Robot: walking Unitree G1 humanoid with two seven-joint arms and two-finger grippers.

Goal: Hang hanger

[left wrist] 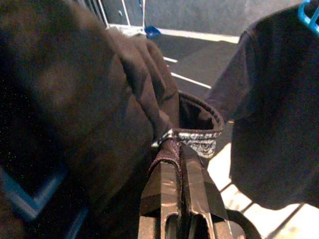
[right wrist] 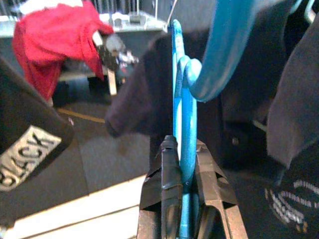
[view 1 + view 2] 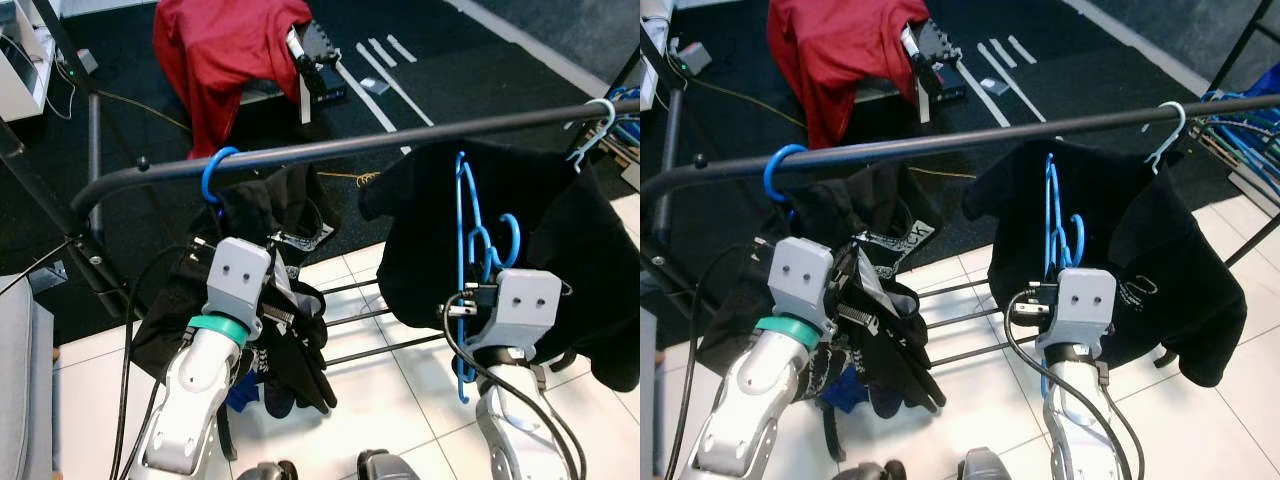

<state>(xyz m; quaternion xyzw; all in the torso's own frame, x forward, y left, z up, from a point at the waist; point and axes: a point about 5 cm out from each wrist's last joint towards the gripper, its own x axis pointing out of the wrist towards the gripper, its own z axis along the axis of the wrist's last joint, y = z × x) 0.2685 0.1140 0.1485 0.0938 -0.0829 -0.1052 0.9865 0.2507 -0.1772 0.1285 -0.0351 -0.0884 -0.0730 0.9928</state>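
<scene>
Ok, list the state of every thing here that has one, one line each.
Rail: level, carrying hangers.
Left blue hanger: hooked on the rail, black garment on it.
Black garment: hanging, pinched by the left hand.
Right blue hanger: off the rail, clamped in the right hand.
White hanger: hooked on the rail.
Red cloth: draped behind.

A blue hanger (image 3: 1052, 225) is showing against a black shirt (image 3: 1160, 290). A red garment (image 3: 225, 50) is lying behind. A black waistband (image 1: 199, 127) is bearing black lettering on a white patch.
</scene>
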